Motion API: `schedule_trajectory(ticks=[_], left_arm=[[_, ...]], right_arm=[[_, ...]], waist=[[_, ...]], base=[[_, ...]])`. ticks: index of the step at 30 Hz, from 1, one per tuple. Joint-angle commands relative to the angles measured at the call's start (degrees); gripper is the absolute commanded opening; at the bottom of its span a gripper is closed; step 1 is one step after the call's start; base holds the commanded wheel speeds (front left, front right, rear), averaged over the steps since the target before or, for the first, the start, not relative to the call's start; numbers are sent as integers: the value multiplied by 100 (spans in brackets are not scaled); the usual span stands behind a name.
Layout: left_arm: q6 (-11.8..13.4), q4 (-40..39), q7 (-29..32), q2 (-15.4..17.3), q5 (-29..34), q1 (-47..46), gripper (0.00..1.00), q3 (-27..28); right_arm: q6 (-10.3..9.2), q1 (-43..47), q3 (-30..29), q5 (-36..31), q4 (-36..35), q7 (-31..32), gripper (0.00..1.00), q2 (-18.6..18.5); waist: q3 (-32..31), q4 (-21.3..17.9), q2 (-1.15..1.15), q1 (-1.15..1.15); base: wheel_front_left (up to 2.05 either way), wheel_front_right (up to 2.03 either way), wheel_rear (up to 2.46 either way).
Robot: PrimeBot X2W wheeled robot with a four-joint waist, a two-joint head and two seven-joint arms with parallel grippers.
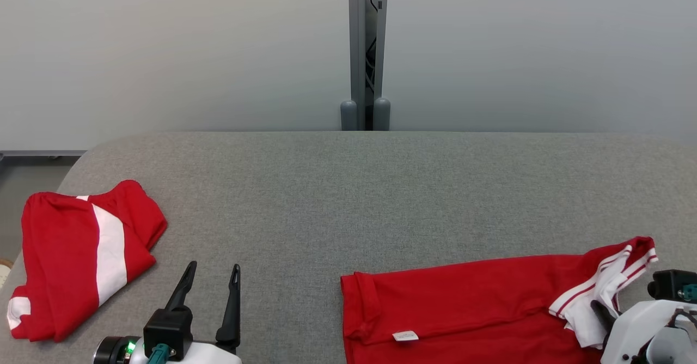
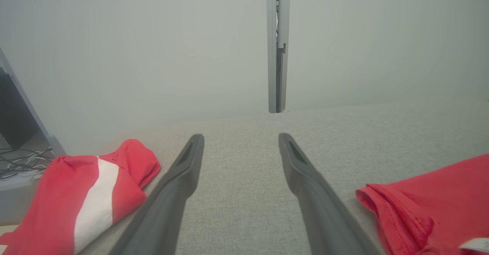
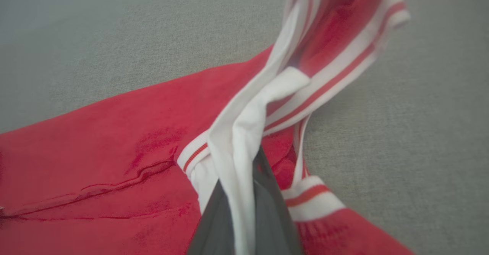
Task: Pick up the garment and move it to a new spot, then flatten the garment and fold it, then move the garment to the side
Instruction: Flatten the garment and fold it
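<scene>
Right gripper clamps the white collar of the red garment.

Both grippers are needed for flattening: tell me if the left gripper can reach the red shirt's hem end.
Probably yes. The left gripper, open, sits over bare table, and nothing lies between it and the red shirt hem to its right.

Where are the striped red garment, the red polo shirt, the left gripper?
striped red garment (image 1: 60, 260): head view, red panel left of its white stripe.
red polo shirt (image 1: 468, 298): head view, middle of its red body.
left gripper (image 1: 213, 266): head view, midway between its fingertips.
</scene>
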Motion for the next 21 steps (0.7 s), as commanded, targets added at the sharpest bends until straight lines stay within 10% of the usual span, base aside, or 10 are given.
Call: schedule_trajectory(ticks=[1,21], left_arm=[[43,10,-21,17,-38,-60,100,20],[35,62,-21,18,-119,89,100,70]], right_arm=[[-3,96,8,101,-193,100,0,-5],[-3,1020,-670,850,-1878,1029,0,1077]], waist=[[-19,-19,0,0],[-250,105,0,0]], base=[[0,0,0],[0,0,0]])
